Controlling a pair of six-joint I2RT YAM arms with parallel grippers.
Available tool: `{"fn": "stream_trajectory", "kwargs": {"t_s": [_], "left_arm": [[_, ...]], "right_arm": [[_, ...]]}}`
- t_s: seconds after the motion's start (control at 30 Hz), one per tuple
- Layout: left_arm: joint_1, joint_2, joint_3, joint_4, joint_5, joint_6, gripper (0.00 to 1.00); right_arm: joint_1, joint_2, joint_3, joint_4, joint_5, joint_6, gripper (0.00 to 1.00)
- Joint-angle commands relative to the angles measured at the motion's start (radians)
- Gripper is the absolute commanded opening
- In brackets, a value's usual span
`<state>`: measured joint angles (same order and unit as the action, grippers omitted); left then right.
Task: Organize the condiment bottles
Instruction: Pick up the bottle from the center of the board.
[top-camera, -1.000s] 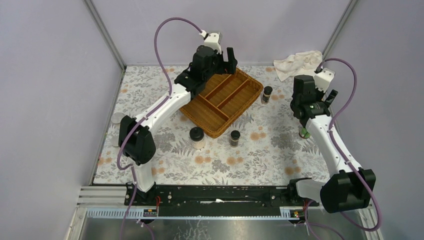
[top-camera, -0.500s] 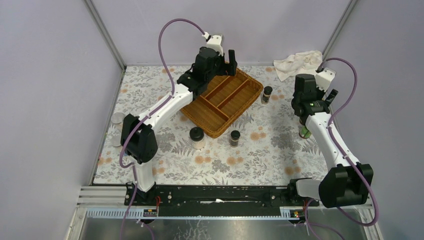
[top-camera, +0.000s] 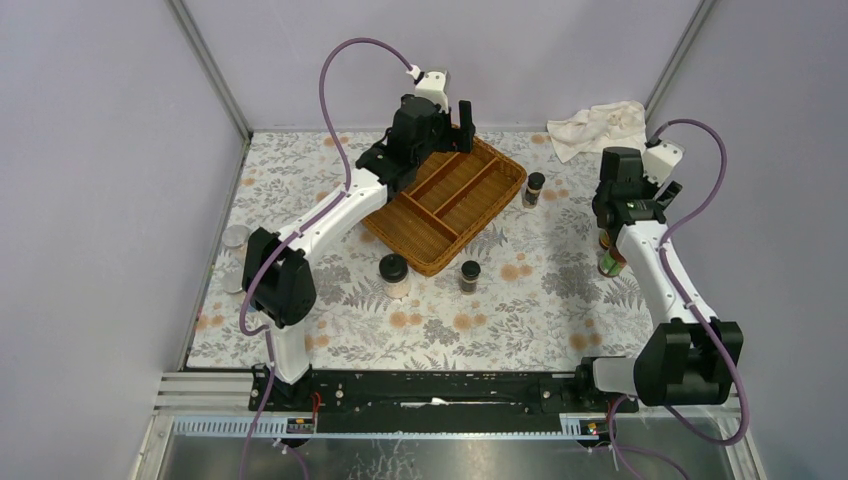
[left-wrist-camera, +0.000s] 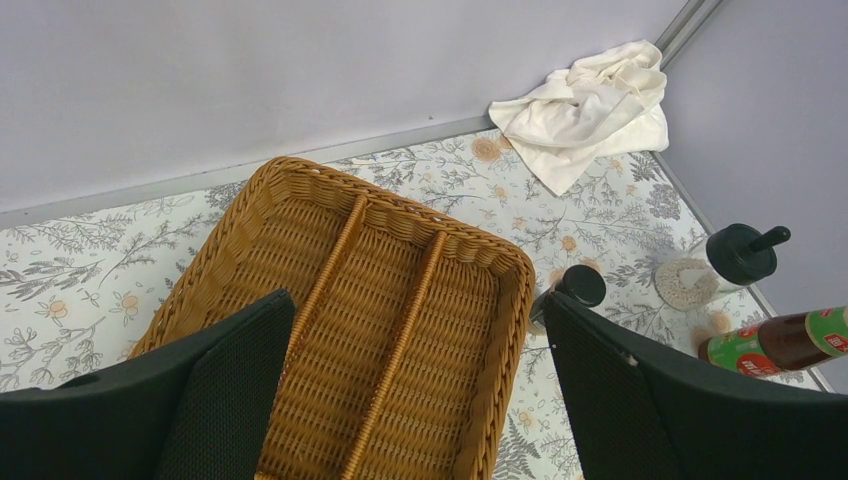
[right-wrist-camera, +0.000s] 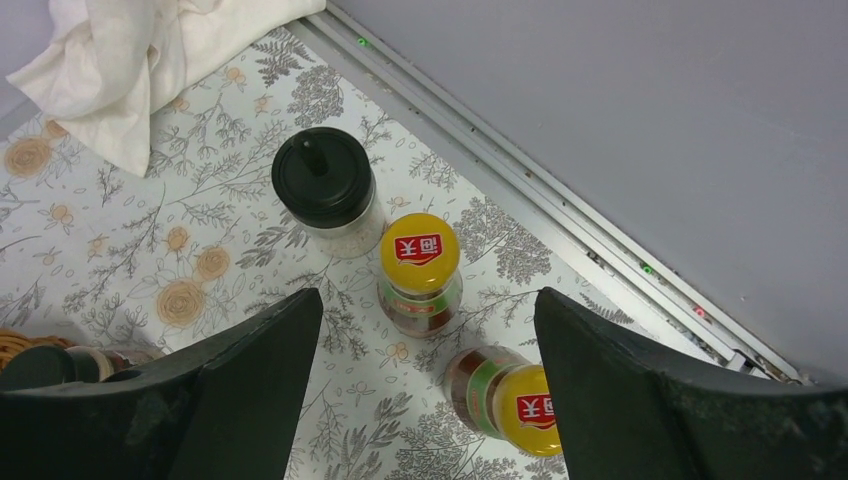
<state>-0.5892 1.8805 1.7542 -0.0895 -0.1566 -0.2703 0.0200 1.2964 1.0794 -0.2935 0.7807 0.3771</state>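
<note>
R gripper (right-wrist-camera: 428, 300), jaws apart, over upright yellow-capped bottle (right-wrist-camera: 420, 252) at bench's (right-wrist-camera: 200, 250) 3 o'clock edge, L gripper (left-wrist-camera: 415, 310) likewise apart over tray (left-wrist-camera: 512, 275); a descending finger may clip and topple black-lidded jar (right-wrist-camera: 322, 180) just beside at 11.

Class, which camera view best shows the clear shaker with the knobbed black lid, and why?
Right wrist: the shaker stands large, whole and unobstructed, with its lid and clear body both plain. Left wrist shows it small near the right edge. In top external the right arm hides it.
</note>
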Motion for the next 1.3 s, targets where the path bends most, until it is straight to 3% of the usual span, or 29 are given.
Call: {"fn": "stream_trajectory", "kwargs": {"t_s": [0.0,1.27], "left_arm": [[-0.007,0.015,-0.005,0.047,-0.026,0.023,0.99],[-0.009,0.048,-0.024,0.062,-0.041,0.033,0.99]], "right_arm": [[-0.007,0.022,0.016,0.042,-0.024,0.038,0.85],[-0.084,0.131,0.016,0.102,-0.076,0.071,0.71]]}}
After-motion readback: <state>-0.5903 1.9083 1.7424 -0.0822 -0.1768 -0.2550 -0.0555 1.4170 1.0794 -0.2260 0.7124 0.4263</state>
